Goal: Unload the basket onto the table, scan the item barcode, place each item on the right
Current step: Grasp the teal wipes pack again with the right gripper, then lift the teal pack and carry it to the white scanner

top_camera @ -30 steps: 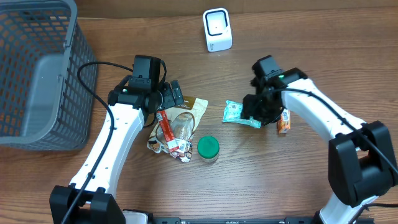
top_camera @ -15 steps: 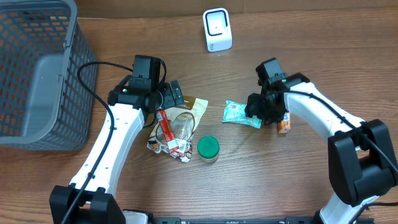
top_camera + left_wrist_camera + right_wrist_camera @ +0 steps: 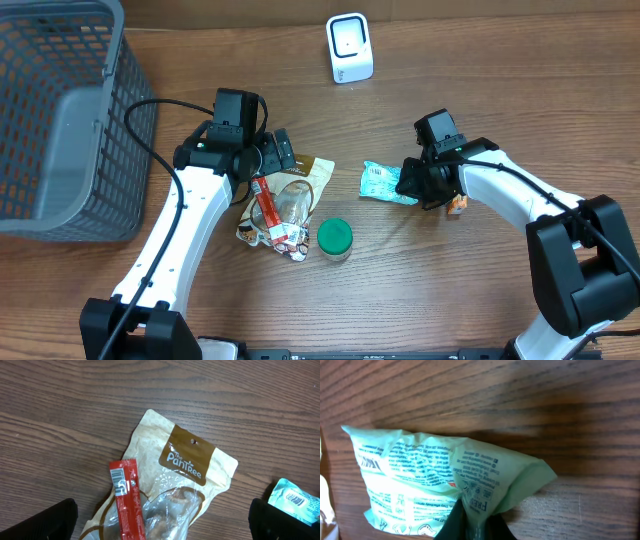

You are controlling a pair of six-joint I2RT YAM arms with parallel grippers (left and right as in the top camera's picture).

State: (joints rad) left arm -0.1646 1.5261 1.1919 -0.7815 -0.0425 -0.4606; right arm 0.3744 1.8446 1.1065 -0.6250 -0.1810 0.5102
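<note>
The green packet (image 3: 384, 182) lies on the table (image 3: 480, 300) right of centre, its long axis running roughly from 9 to 3 o'clock in the overhead view. A white label with printed bars (image 3: 292, 500) faces up at its 9 o'clock end. At the 3 o'clock end the right gripper (image 3: 420, 184) is clamped on the packet; the right wrist view shows the dark fingertips (image 3: 462, 521) pinched together on a bunched corner of the film. Whether the packet has left the wood I cannot tell.

The white scanner (image 3: 349, 47) stands at about 11 o'clock from the packet, well apart, with bare table between them. So the carry looks unobstructed, and the right arm is plainly the nearer one. The label will likely need turning toward the scanner's face.

Just beside the right gripper at 3 o'clock lies a small orange item (image 3: 457, 203), close enough to be nudged. At 9 o'clock from the packet the left gripper (image 3: 278, 152) hangs with fingers wide apart, holding nothing, over a brown pouch (image 3: 186, 459) and a red stick pack (image 3: 126, 502). A green-lidded jar (image 3: 334, 238) sits at 7 o'clock and a grey basket (image 3: 60, 180) at the far 9 o'clock edge
</note>
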